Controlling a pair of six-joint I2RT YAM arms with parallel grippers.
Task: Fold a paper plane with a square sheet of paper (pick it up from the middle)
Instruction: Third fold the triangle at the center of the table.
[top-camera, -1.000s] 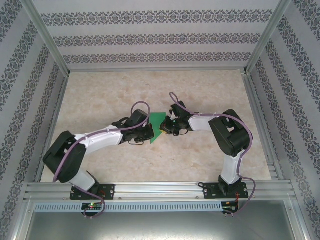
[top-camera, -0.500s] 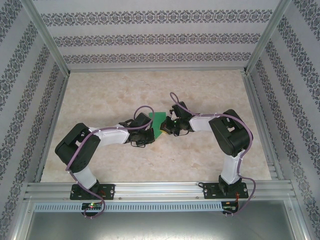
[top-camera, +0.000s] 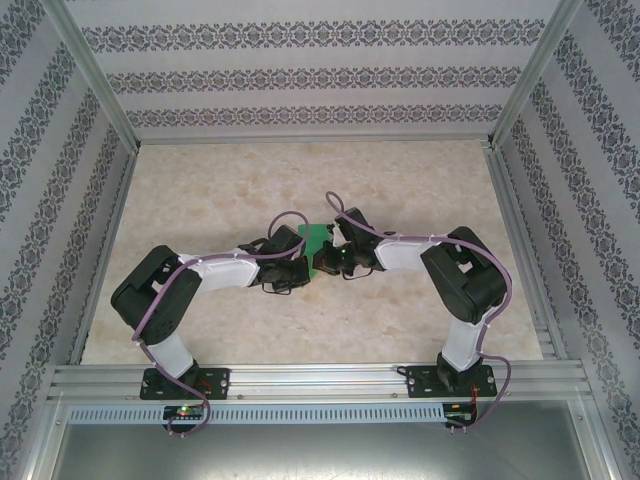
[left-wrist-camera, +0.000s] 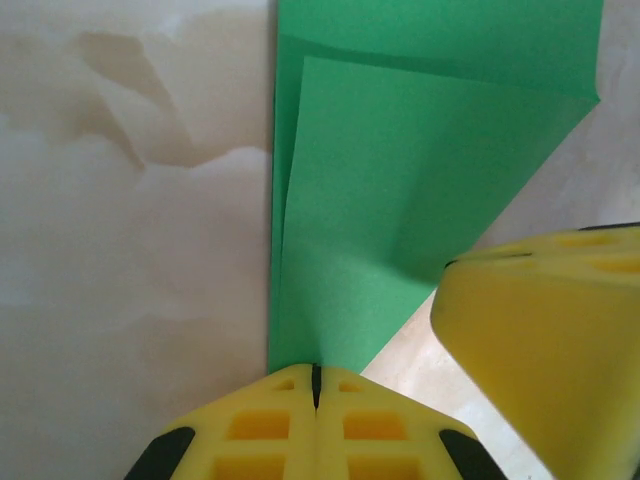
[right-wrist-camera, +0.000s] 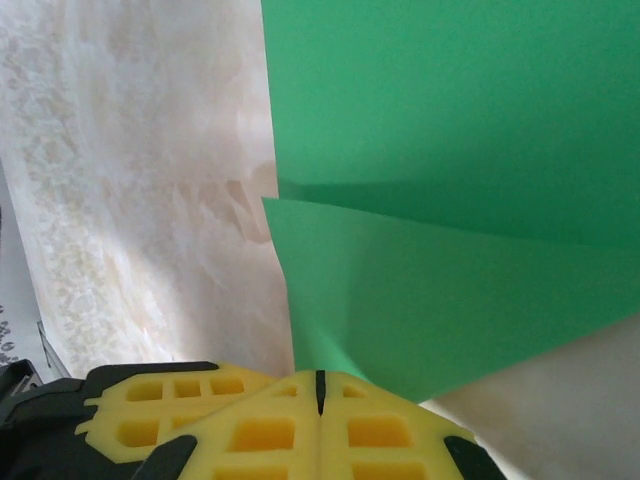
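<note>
The square sheet of paper (top-camera: 318, 240) is bright green and lies folded in layers on the marble tabletop, mid-table. In the left wrist view a raised flap of the paper (left-wrist-camera: 400, 200) narrows down into my left gripper (left-wrist-camera: 316, 372), whose yellow jaws are shut on its tip. My right gripper (right-wrist-camera: 320, 378) is likewise shut on the narrow end of a lifted flap of the paper (right-wrist-camera: 450, 130). From above, the left gripper (top-camera: 308, 268) and right gripper (top-camera: 326, 262) meet at the paper's near end, almost touching.
A yellow finger (left-wrist-camera: 540, 340) of the right gripper crowds the right side of the left wrist view. Aluminium rails (top-camera: 320, 375) run along the near edge, and patterned walls enclose the table (top-camera: 200, 190) on three sides.
The left arm's elbow swung forward and right early on. The right gripper then slid left over the paper, whose visible green area has shrunk.
</note>
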